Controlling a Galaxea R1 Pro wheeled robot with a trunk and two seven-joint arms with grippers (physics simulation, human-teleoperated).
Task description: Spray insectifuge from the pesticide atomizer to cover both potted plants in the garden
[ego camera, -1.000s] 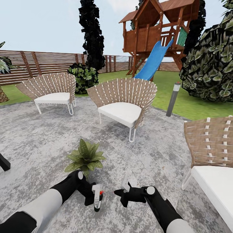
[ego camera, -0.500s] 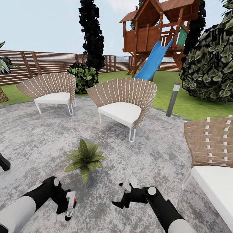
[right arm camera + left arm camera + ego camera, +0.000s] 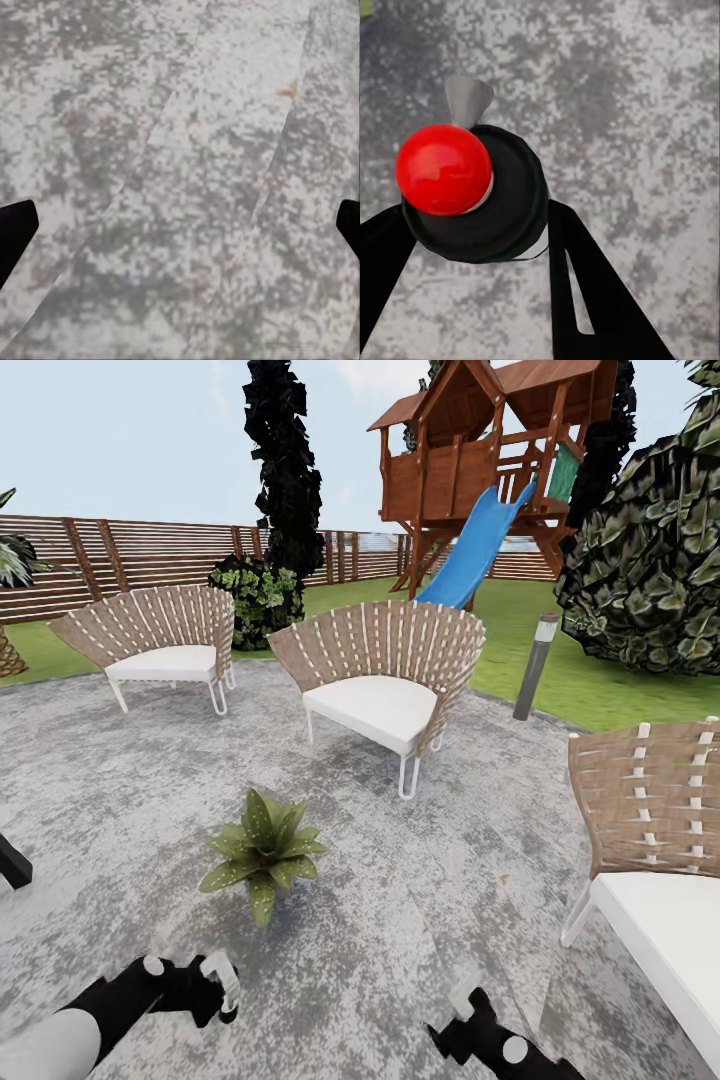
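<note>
Patio point(image 3: 120, 780) lies open around potted plant point(image 3: 262, 848).

- Grey mottled stone patio floor point(image 3: 420, 860): lower half of frame.
- Three wicker chairs with white cushions: left point(image 3: 160, 640), centre point(image 3: 385, 670), right edge point(image 3: 650, 830).
- Slatted brown wooden fence point(image 3: 120, 555): upper left.
- Wooden play tower point(image 3: 470, 450) with blue slide point(image 3: 475, 555): upper centre.
- Grey bollard lamp point(image 3: 535, 665): on the lawn's edge, right of centre.
- Pale daylight sky point(image 3: 120, 430).

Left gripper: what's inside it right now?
The left gripper is shut on the pesticide atomizer, red-capped top facing the wrist camera, stone patio below. The bottle's body is hidden behind its top.
</note>
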